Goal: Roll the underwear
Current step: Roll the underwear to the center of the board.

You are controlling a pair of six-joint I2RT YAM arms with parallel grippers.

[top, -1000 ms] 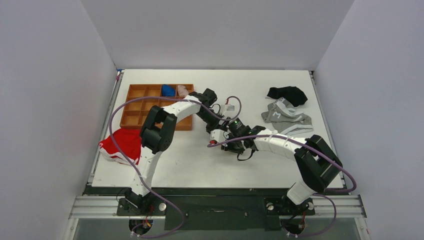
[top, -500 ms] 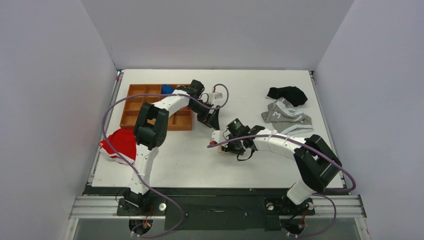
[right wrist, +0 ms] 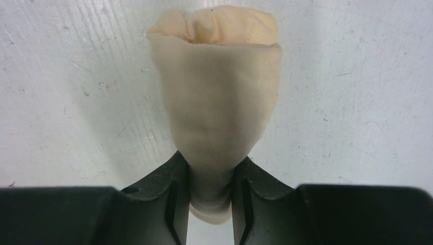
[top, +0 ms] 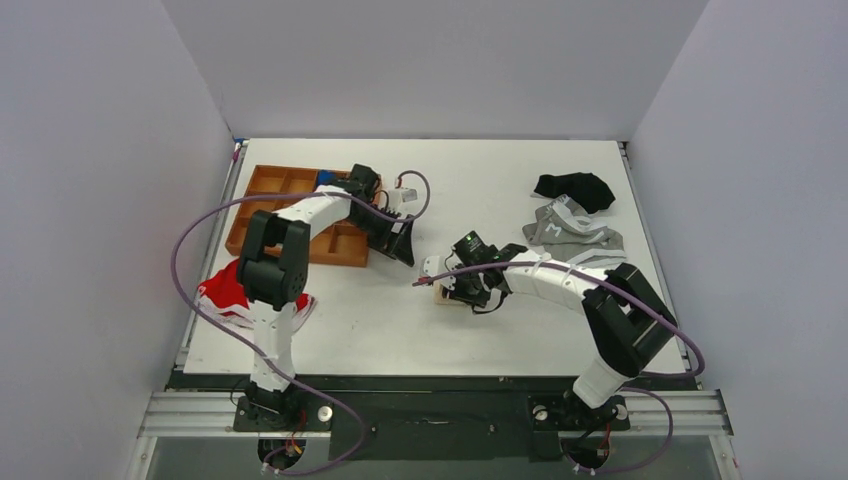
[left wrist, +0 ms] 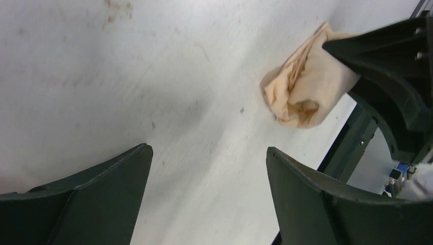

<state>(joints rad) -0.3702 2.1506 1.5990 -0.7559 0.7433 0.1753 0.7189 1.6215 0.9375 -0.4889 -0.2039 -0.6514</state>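
The underwear [right wrist: 219, 97] is a small cream roll on the white table. My right gripper [right wrist: 211, 178] is shut on its near end. In the top view the roll [top: 443, 295] peeks out at the left of my right gripper [top: 455, 290], near the table's middle. The left wrist view shows the roll [left wrist: 301, 89] at the upper right, with the right gripper's dark fingers on it. My left gripper [top: 403, 252] is open and empty, a little to the roll's upper left, beside the tray; in its own view [left wrist: 208, 153] only bare table lies between its fingers.
An orange compartment tray [top: 262, 210] stands at the back left with a blue item [top: 322, 178] in it. A red garment [top: 225, 292] lies at the left edge. A grey garment [top: 575, 232] and a black one [top: 574, 186] lie at the back right.
My left arm has drawn back to the left, away from the roll, its gripper now beside the tray. My right gripper has stayed on the roll.
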